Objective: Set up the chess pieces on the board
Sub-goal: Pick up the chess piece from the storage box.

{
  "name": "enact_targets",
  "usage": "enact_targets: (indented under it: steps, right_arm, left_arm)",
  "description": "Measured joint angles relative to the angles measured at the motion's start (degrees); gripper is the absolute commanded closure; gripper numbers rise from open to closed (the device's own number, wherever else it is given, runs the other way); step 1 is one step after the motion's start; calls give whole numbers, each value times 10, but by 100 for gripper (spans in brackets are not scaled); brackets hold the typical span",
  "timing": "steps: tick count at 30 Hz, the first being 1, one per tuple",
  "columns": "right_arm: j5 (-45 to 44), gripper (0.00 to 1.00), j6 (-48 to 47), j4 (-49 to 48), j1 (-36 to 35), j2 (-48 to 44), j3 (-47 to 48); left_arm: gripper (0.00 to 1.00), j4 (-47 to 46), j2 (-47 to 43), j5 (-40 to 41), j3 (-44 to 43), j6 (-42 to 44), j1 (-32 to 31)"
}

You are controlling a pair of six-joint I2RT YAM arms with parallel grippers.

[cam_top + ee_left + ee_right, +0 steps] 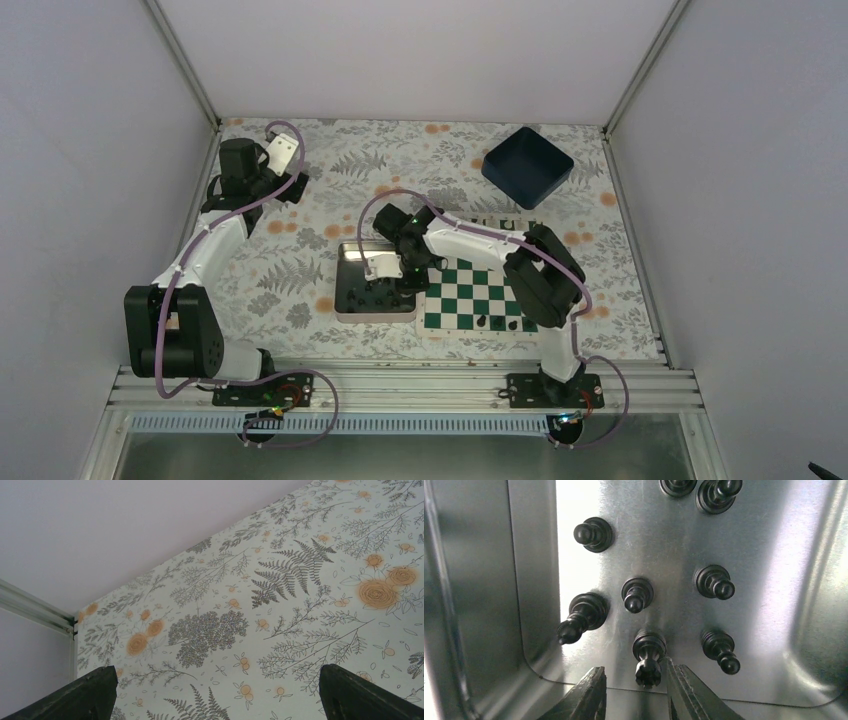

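Right gripper (635, 674): jaws are set apart around tiny black crown-topped chess piece (647, 661), off-centre; it may be tipped at closure.

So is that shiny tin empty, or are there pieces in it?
Not empty. The right wrist view shows several chess pieces standing in the tin, one between the right end effector's fingers.
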State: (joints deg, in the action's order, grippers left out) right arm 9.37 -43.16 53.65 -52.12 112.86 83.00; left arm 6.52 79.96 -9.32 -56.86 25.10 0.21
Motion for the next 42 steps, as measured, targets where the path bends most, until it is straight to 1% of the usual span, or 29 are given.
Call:
enact_targets:
  steps: [8, 12, 16, 20, 23, 33, 38, 42]
  right_arm:
    - [-3, 67, 0, -6, 0, 7, 4]
    - [-7, 69, 0, -9, 0, 9, 8]
    - [-7, 74, -1, -9, 0, 19, 19]
    - [-7, 75, -2, -7, 0, 35, 30]
    - [-7, 78, -2, -2, 0, 41, 32]
    - [-4, 92, 1, 9, 0, 41, 39]
    - [2, 93, 3, 14, -3, 31, 52]
    - [1, 94, 9, 18, -4, -12, 51]
  left_arm:
    - [0, 0, 0, 0, 0, 0, 0]
    - [0, 0, 0, 0, 0, 0, 0]
    - [0, 0, -1, 0, 0, 0, 0]
    - [0, 0, -3, 0, 0, 0, 0]
    - [0, 0, -4, -2, 0, 1, 0]
    - [0, 0, -5, -4, 0, 2, 0]
    - [0, 0, -5, -4, 0, 2, 0]
    - [0, 0, -5, -4, 0, 2, 0]
